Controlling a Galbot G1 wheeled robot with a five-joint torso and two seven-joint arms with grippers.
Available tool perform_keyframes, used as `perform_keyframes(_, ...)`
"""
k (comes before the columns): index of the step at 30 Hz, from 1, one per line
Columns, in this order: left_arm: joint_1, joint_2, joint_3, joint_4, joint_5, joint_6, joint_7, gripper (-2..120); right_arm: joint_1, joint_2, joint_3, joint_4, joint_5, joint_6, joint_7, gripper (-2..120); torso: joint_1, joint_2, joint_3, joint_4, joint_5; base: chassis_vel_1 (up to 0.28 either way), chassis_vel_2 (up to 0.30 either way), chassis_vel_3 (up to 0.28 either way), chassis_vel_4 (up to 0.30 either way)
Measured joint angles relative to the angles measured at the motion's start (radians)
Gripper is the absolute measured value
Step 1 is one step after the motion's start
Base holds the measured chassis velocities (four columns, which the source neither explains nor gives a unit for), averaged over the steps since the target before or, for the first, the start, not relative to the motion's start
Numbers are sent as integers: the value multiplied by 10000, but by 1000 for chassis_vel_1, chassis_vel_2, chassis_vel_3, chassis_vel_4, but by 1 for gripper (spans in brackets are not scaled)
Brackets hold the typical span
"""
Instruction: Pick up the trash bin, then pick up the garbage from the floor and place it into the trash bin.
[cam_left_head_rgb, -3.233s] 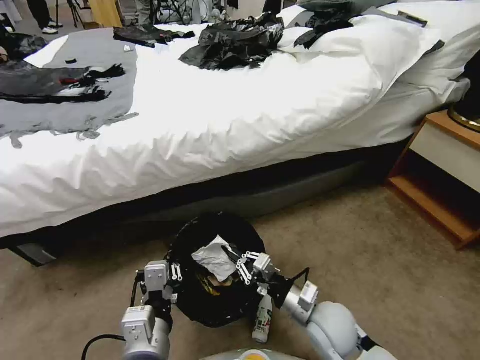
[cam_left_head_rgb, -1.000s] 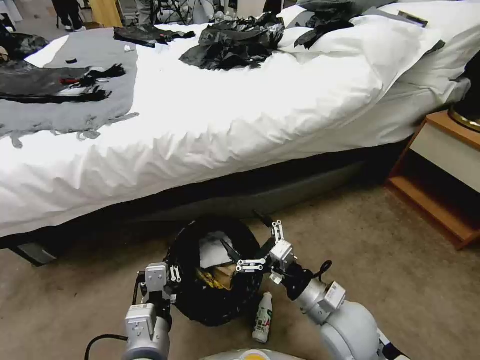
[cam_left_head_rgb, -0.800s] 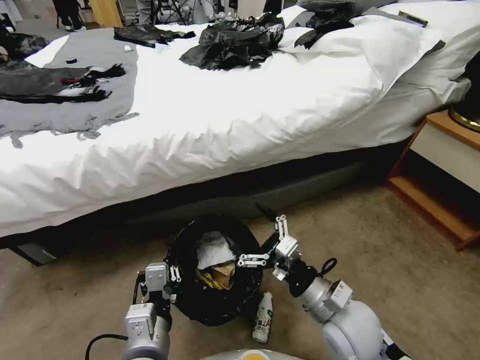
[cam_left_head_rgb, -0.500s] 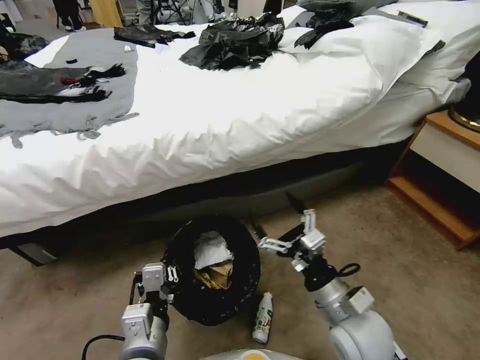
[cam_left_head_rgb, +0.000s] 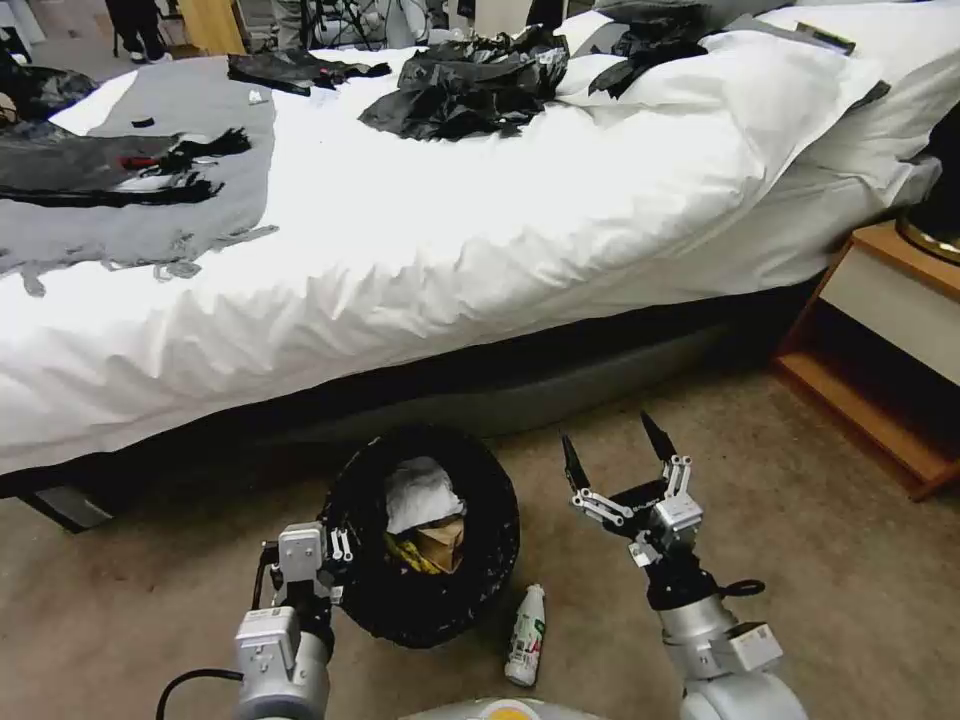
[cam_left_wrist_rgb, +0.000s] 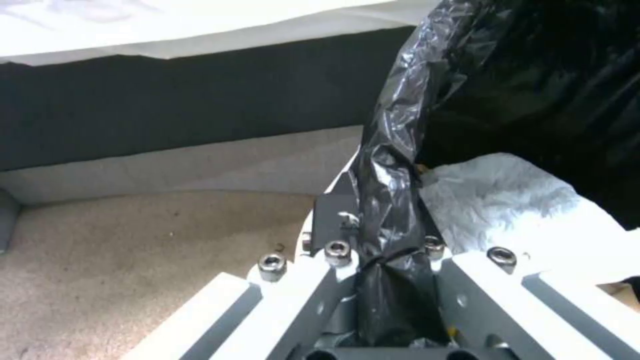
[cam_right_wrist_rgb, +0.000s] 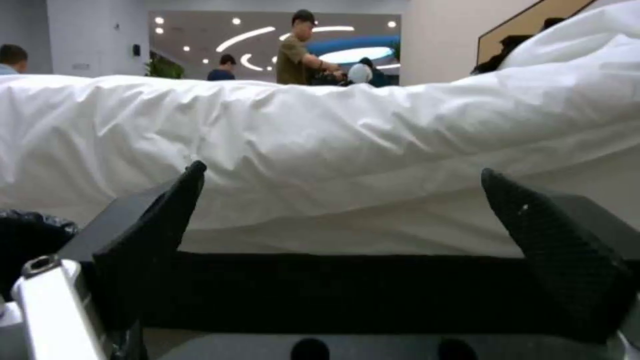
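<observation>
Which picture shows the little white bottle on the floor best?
The head view. The bottle lies in full sight on the carpet beside the bin. The left wrist view looks at the bin's black liner and tissue; the right wrist view looks toward the bed.

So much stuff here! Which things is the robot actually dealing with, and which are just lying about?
Part of the job:
- trash bin, gripped at its rim by the left gripper
- white tissue inside it
- small white bottle on the floor
- right gripper, open and empty

Just lying about:
- black clothes on the bed
- nightstand
</observation>
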Motion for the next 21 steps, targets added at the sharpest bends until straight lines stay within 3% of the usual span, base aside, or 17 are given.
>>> perform_keyframes(21, -38, -7, -22, -5, -41, -41, -3, 0, 235, -90, -10, -186, 90, -119, -49, 100, 1, 0, 1, 1, 0, 12, -9, -13, 9)
